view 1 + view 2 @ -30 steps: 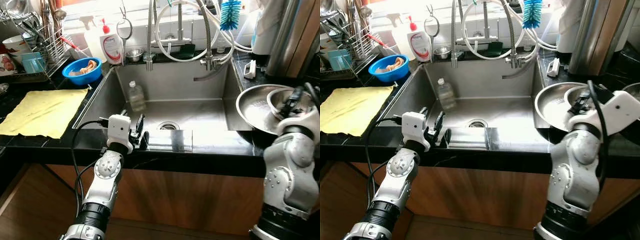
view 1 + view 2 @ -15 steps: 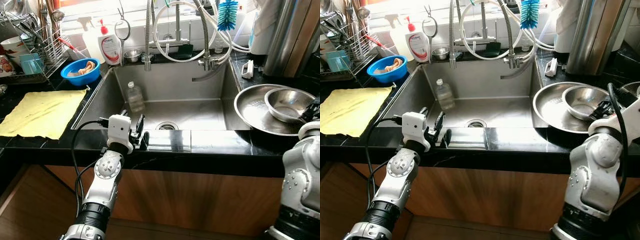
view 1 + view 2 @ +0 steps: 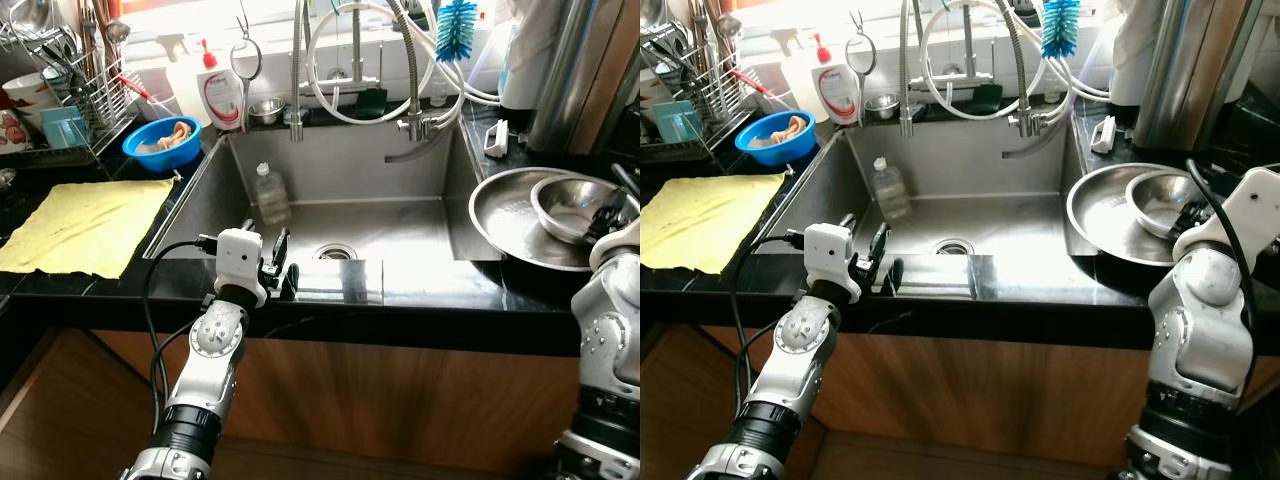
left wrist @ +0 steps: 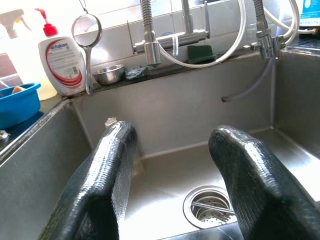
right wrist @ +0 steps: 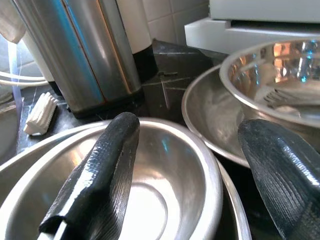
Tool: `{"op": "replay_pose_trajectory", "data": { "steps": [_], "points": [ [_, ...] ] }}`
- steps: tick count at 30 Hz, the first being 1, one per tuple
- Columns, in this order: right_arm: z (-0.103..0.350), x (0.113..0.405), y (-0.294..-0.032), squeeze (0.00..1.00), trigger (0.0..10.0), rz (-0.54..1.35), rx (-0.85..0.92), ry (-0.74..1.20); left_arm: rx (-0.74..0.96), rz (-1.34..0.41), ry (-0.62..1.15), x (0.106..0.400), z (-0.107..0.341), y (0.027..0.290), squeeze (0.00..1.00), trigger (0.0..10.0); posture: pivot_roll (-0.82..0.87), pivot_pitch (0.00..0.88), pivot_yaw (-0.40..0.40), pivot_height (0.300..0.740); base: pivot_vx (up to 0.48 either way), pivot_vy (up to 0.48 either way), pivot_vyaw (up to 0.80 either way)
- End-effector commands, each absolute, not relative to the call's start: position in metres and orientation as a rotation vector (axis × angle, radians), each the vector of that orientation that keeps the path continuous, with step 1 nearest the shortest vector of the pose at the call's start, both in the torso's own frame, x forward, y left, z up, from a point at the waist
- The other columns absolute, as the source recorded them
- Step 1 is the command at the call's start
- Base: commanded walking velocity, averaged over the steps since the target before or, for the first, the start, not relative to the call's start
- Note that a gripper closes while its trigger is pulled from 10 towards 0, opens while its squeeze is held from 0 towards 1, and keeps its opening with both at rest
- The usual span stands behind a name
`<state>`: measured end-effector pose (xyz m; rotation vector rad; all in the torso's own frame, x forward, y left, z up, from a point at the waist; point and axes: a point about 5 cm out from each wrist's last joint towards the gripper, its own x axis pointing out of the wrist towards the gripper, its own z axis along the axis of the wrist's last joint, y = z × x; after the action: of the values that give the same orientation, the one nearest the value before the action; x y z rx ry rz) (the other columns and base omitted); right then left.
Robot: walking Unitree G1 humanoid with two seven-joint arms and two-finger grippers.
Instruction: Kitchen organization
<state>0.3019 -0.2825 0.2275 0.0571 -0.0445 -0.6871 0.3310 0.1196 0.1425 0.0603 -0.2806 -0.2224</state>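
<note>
A small steel bowl (image 3: 568,205) sits inside a wide steel bowl (image 3: 503,228) on the black counter right of the sink (image 3: 440,170). My right gripper (image 3: 605,214) is at the small bowl's near right rim. In the right wrist view it (image 5: 185,175) is open, one finger (image 5: 100,170) over the small bowl's (image 5: 150,205) hollow and the other outside the rim. My left gripper (image 3: 275,262) rests open at the sink's front edge, with nothing between its fingers (image 4: 250,170). A clear plastic bottle (image 3: 270,192) stands in the sink.
A yellow cloth (image 3: 85,222), a blue bowl (image 3: 163,140), a soap bottle (image 3: 222,90) and a dish rack (image 3: 75,85) stand left of the sink. A tall steel flask (image 3: 575,70) stands at the back right. Another steel bowl holding a fork (image 5: 280,95) sits beyond the right gripper.
My right arm drew back from above the bowls toward the right, then came in again to the small bowl's rim. The left arm has stayed put.
</note>
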Motion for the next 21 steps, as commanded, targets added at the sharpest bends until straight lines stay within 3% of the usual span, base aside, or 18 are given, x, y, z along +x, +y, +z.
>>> {"op": "replay_pose_trajectory", "data": {
  "steps": [1, 21],
  "points": [
    [0.23, 0.306, -0.281, 0.0, 10.0, -0.661, 0.046, -0.028, 0.055, -0.203, -0.29, 0.333, 0.147, 0.124, 0.0, 10.0, -0.29, 0.0, 0.139, 0.74, 0.0, 0.0, 0.0],
    [0.227, 0.315, -0.272, 0.0, 10.0, -0.532, 0.026, 0.048, 0.073, -0.204, -0.308, 0.335, 0.151, 0.125, 0.0, 10.0, -0.29, 0.0, 0.139, 0.74, 0.0, 0.0, 0.0]
  ]
}}
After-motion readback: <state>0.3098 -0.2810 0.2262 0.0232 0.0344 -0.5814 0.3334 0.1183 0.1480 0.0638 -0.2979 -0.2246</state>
